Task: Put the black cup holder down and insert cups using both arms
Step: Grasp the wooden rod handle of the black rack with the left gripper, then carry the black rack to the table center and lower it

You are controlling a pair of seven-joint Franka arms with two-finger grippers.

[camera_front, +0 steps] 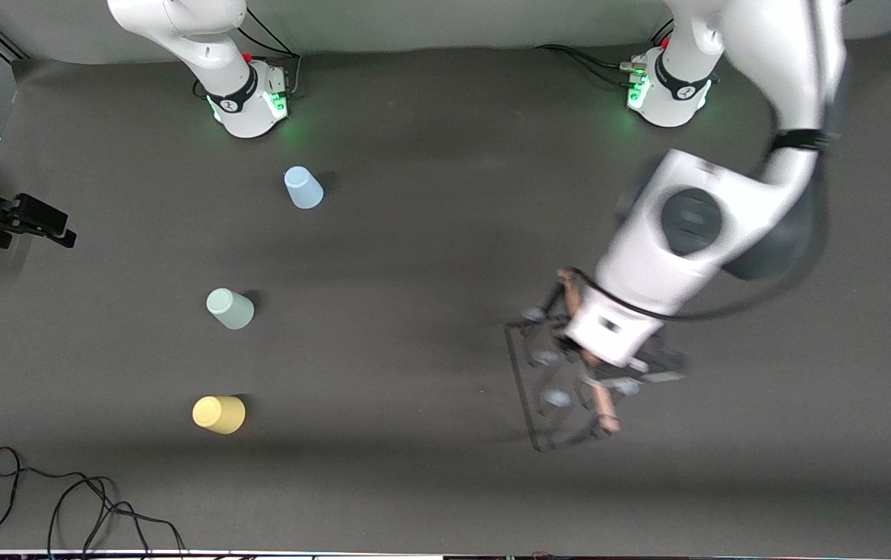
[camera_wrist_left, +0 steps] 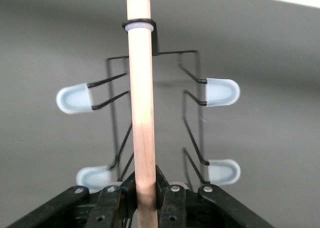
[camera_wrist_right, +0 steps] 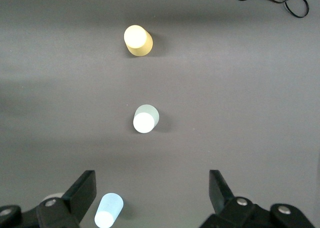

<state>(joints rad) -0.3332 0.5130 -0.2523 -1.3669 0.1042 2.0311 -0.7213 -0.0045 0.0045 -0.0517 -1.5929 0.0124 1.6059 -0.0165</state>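
Table [camera_front: 430,482]: dark grey cloth surface; loose black cable [camera_front: 88,505] at the edge nearest the front camera.

Left arm [camera_front: 694,233]: reaches from its base over the table's left-arm end. Left gripper [camera_wrist_left: 145,195]: fingers clamped on the wooden rod handle [camera_wrist_left: 140,113].

Right arm [camera_front: 204,47]: waiting, raised. Right gripper [camera_wrist_right: 152,193]: fingers spread wide, holding nothing, high over the cups.

Black cup holder [camera_front: 554,389]: wire rack under the left gripper at the left arm's end of the table; translucent peg tips [camera_wrist_left: 222,92] visible.

Cups, all well apart from the holder, toward the right arm's end: light blue cup [camera_front: 303,187] farthest from the front camera, pale green cup [camera_front: 230,308] between, yellow cup [camera_front: 219,414] nearest.

Handling note: judged step is setting the holder down. Lower it level so the base lands flat, then release.

Obscured: the arm covers much of the rack; its base is still off the table. Four pegs show in the left wrist view; others cut off.
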